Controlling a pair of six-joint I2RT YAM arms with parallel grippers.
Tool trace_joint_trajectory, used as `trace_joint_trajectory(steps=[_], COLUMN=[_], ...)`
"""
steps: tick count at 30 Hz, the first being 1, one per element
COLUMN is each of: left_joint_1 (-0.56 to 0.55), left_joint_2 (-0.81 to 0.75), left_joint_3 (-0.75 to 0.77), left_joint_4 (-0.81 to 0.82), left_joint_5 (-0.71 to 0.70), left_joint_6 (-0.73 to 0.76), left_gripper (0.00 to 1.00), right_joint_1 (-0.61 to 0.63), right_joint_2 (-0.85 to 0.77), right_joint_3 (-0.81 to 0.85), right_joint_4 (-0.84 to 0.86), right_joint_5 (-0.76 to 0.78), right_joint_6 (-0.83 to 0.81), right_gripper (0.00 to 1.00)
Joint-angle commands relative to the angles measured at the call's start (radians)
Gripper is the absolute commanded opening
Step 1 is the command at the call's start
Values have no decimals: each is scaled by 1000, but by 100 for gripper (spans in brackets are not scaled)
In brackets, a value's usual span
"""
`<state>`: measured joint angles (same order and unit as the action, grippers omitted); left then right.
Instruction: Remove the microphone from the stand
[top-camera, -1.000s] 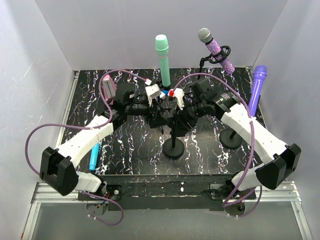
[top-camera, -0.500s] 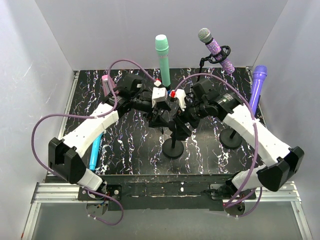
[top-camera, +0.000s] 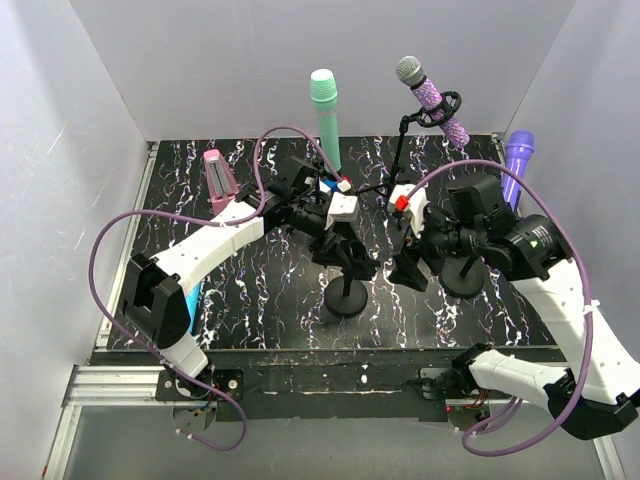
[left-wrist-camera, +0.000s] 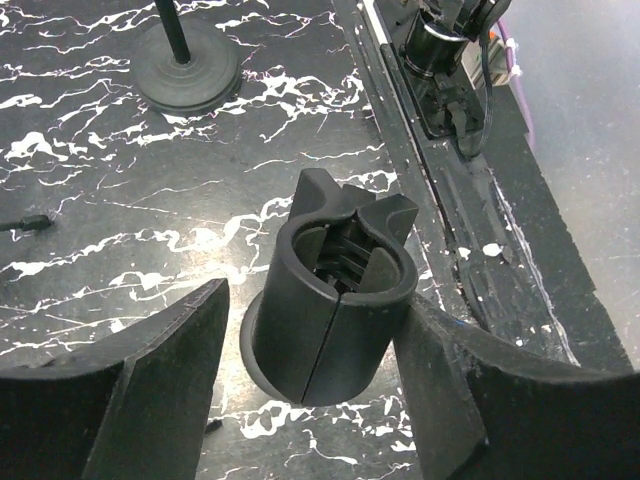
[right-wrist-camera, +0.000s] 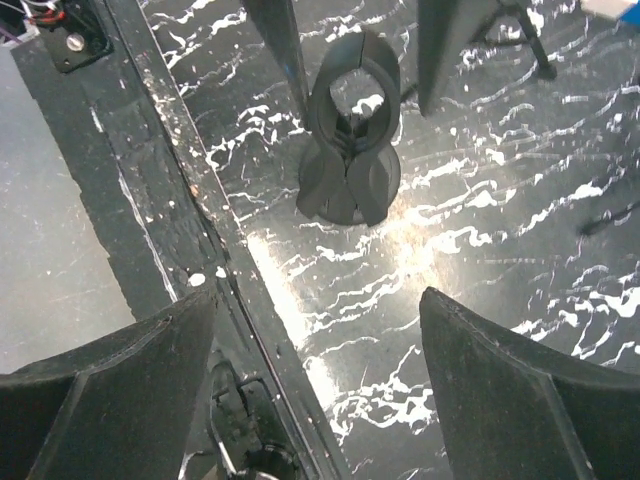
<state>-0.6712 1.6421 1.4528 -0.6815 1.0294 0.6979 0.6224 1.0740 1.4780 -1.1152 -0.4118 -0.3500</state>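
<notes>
Clip (left-wrist-camera: 340, 290) sits empty between spread fingers of the left gripper (left-wrist-camera: 315, 300), perhaps touching one; right gripper (right-wrist-camera: 318, 298) hangs spread, holding nothing.

Black white-veined tabletop (top-camera: 270, 300): round stand base (top-camera: 347, 300) sits near the middle of the near edge, and a second round base (top-camera: 462, 280) stands toward the right edge. A cyan microphone (top-camera: 188, 312) lies flat along the left edge, partly under an arm, and a pink microphone (top-camera: 216, 178) lies near the far-left corner.
</notes>
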Motion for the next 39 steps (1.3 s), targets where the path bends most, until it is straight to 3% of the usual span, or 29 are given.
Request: trace_joint_trajectory(steps=[1, 7, 13, 25, 31, 36, 39], left_joint_1=[-1, 10, 38, 122, 261, 363, 423], left_joint_2=[-5, -68, -232, -495, -533, -487, -427], left_joint_3=[46, 15, -92, -227, -298, -345, -344], left_joint_4=[-26, 22, 105, -44, 153, 382, 491], left_joint_5=[20, -55, -247, -558, -871, -1047, -1071], left_joint_6=[49, -14, -205, -262, -391, -460, -466], left_gripper=[59, 41, 35, 32, 34, 33, 32], right_joint_1=[-44, -73, -81, -87, -85, -87, -85], right_joint_2=[-29, -29, -37, 15, 41, 43, 35], right_joint_3=[-38, -27, -70, -51, -19, -22, -27], right_joint_4=[-28, -17, 66, 103, 101, 98, 95], right_joint_5=[19, 82, 183, 142, 125, 116, 105], right_joint_6=[-12, -36, -53, -11, -7, -3, 6], right_gripper=[87, 86, 85, 84, 84, 83, 83])
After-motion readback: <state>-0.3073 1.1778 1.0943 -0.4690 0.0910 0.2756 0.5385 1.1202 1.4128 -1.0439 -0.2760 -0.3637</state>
